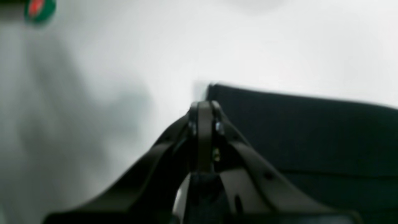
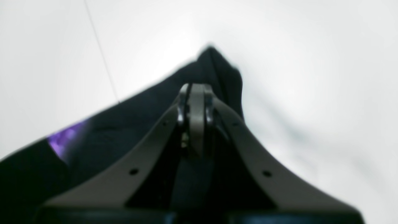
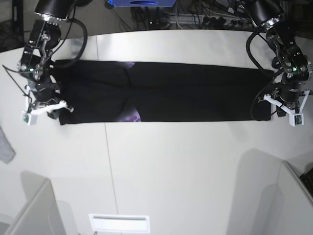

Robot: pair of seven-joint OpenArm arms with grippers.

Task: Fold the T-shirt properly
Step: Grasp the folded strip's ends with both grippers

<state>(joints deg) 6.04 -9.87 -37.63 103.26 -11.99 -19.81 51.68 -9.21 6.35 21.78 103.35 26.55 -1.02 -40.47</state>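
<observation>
The black T-shirt [image 3: 166,93] lies as a long flat band across the white table [image 3: 186,161], with a patch of purple print [image 3: 131,116] at its near edge. On the base view's left, my right gripper [image 3: 59,109] is shut above the band's near corner. In the right wrist view the T-shirt [image 2: 136,109] rises to a peak past the closed right gripper [image 2: 196,88], and purple print [image 2: 63,140] shows. My left gripper [image 3: 270,109] is shut above the opposite near corner. In the left wrist view the left gripper [image 1: 203,107] hovers over the T-shirt [image 1: 311,133] at its corner.
A small grey cloth scrap [image 3: 4,144] lies at the table's left edge. Grey bin walls stand at the near left [image 3: 29,205] and near right [image 3: 288,196]. A white label [image 3: 119,223] sits at the front edge. A green and red object [image 1: 39,9] shows blurred.
</observation>
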